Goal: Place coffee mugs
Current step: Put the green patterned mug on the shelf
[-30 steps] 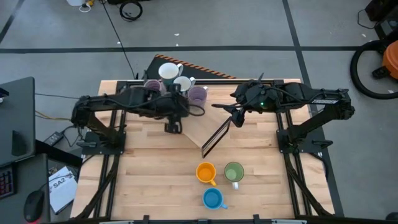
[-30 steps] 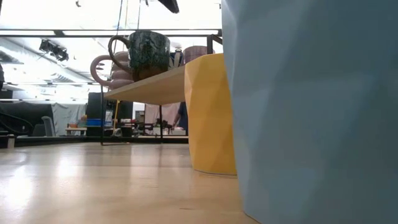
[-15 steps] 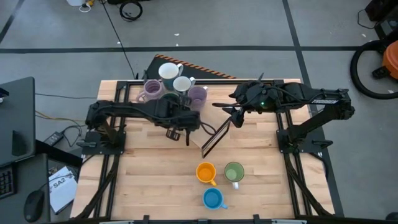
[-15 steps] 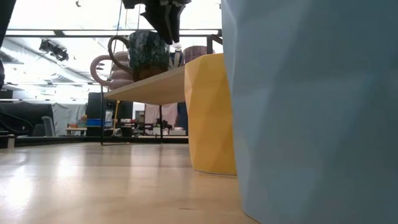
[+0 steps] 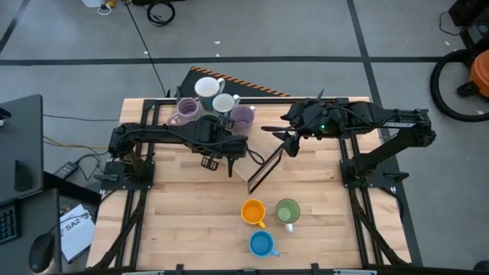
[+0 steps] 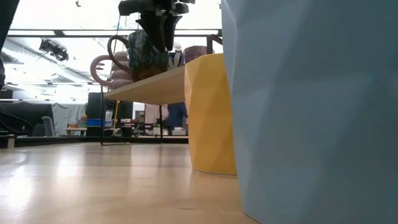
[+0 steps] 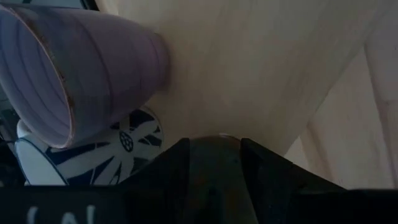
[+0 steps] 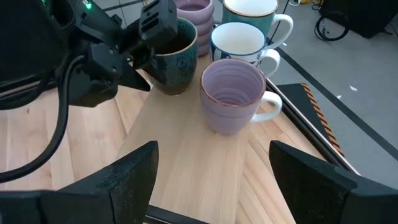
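Left gripper (image 5: 217,160), fingers apart and empty, has come down toward the mugs on my raised shelf (image 5: 248,164) at the table's far edge; the dark mug (image 8: 172,55) stands delivered. Orange mug (image 5: 253,211) waits near the front edge.

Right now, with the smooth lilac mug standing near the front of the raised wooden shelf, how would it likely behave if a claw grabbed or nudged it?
The smooth lilac ceramic mug looks rigid and glazed, so probably slippery and chippable. It stands upright on a flat base, so a low push would likely slide it rather than tip it. The light wooden shelf looks tilted, so it might creep downslope. Its side handle could catch the white mug behind.
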Motion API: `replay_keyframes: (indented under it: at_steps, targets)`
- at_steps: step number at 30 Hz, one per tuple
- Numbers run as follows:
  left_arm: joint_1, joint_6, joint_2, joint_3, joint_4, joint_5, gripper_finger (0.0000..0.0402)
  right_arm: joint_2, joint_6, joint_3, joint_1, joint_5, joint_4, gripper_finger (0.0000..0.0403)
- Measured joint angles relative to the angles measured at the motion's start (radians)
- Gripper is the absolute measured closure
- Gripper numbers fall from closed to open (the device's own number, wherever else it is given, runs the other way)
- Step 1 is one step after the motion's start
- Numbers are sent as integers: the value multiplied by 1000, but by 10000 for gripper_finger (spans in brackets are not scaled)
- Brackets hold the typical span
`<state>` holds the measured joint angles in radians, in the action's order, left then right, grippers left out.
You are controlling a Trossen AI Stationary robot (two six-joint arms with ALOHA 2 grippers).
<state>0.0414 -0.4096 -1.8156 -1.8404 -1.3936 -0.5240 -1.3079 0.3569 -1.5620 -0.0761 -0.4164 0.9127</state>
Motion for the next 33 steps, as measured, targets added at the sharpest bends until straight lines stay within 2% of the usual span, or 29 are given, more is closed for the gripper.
replay_keyframes:
  at_steps: [25,33]
  targets:
    - [-13,2,0,0,-83,-89,251,0,-1,0,0,18,-8,92]
    - [-11,-33,1,0,-98,-180,251,0,-1,0,0,26,-7,92]
